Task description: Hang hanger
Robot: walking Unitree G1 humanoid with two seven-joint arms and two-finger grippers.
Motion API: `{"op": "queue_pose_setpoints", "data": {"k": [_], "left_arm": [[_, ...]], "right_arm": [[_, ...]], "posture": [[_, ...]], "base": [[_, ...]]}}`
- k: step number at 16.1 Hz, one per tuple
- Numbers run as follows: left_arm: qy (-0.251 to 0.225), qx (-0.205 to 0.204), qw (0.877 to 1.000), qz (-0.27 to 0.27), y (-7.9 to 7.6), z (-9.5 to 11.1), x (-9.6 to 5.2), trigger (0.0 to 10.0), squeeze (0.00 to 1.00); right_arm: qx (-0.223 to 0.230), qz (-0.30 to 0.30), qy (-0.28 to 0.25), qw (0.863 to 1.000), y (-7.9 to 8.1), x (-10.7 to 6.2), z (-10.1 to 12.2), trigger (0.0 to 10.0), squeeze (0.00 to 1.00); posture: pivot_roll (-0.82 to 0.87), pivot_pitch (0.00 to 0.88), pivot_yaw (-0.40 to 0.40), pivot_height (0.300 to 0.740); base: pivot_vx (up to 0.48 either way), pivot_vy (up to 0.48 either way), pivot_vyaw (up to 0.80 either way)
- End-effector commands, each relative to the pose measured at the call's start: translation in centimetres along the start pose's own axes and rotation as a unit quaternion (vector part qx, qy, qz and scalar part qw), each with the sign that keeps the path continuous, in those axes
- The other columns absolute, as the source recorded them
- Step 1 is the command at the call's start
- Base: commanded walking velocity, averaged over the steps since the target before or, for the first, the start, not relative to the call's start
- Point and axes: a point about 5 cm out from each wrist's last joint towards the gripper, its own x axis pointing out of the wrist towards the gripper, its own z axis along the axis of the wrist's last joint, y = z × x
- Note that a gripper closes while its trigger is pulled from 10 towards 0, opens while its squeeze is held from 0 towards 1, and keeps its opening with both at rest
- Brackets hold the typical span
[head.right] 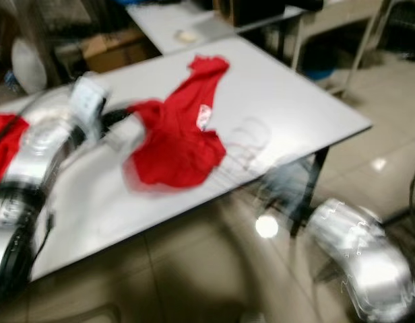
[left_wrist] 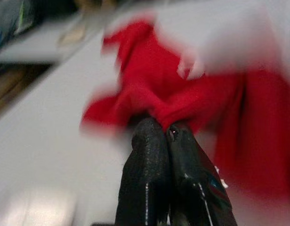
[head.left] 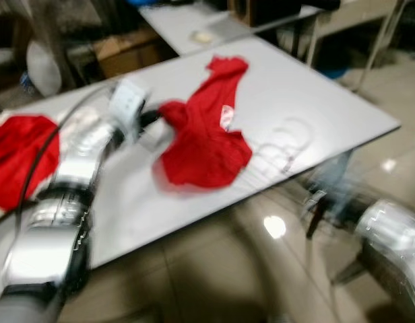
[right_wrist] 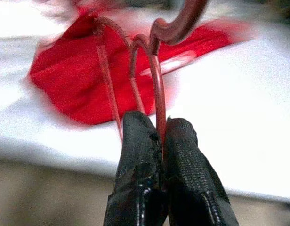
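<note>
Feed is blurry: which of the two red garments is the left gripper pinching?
The middle garment, with the white label; the left gripper is shut on its edge. The other lies apart at the table's left end.

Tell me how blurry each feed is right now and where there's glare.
Left eye view: motion blur throughout, red garment smeared, glare spot on the floor. Right eye view: the same blur, right arm ghosted. Left wrist view: left gripper fairly sharp, pinching blurred red cloth. Right wrist view: right gripper sharp, shut on the hanger; table washed out white.
</note>
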Motion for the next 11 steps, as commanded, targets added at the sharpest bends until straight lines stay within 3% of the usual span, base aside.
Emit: {"op": "queue_pose_setpoints", "data": {"k": [1,4,6,7,8,9,10,11], "left_arm": [[0.025,0.0,1.0,0.011,0.8,-1.1,-1.2,0.0,0.0],[0.025,0.0,1.0,0.012,0.6,-1.1,-1.4,0.0,0.0],[0.032,0.001,0.999,0.01,0.3,-1.3,-2.3,0.0,0.0],[0.033,0.002,0.999,0.009,0.2,-1.3,-2.4,0.0,0.0],[0.03,0.002,1.0,0.009,0.1,-1.3,-2.4,0.0,0.0],[0.018,0.004,1.0,0.009,-0.3,-0.8,-2.0,0.0,0.0],[0.001,0.003,1.0,0.006,-0.8,0.1,-1.4,0.0,0.0],[-0.006,0.002,1.0,0.002,-1.0,0.6,-1.2,0.0,0.0]], "right_arm": [[0.004,-0.031,-0.022,0.999,-1.0,-0.3,0.6,10.0,0.0],[-0.004,-0.021,-0.02,1.0,-1.1,0.3,0.8,10.0,0.0],[-0.003,-0.132,-0.033,0.991,-3.9,0.5,1.0,10.0,0.0],[0.012,-0.139,-0.049,0.989,-4.4,0.3,1.4,10.0,0.0],[0.025,-0.111,-0.074,0.991,-4.3,0.1,2.2,10.0,0.0],[0.018,-0.017,-0.073,0.997,-2.4,-0.1,2.5,10.0,0.0],[0.012,0.086,-0.057,0.995,0.1,-0.5,2.2,10.0,0.0],[0.011,0.126,-0.051,0.991,1.1,-0.7,2.1,10.0,0.0]], "posture": [[-0.17,0.0,0.096,0.74],[-0.16,0.0,0.087,0.74],[-0.16,0.0,0.087,0.74],[-0.16,0.0,0.08,0.74],[-0.16,0.0,0.08,0.74],[-0.16,0.0,0.076,0.74],[-0.16,0.0,0.08,0.74],[-0.16,0.0,0.082,0.74]], "base": [[0.0,0.0,0.0],[0.0,0.0,0.0],[0.0,0.0,0.0],[0.0,0.0,0.0],[0.0,0.0,0.0],[0.0,0.0,0.0],[0.0,0.0,0.0],[0.0,0.0,0.0]]}}
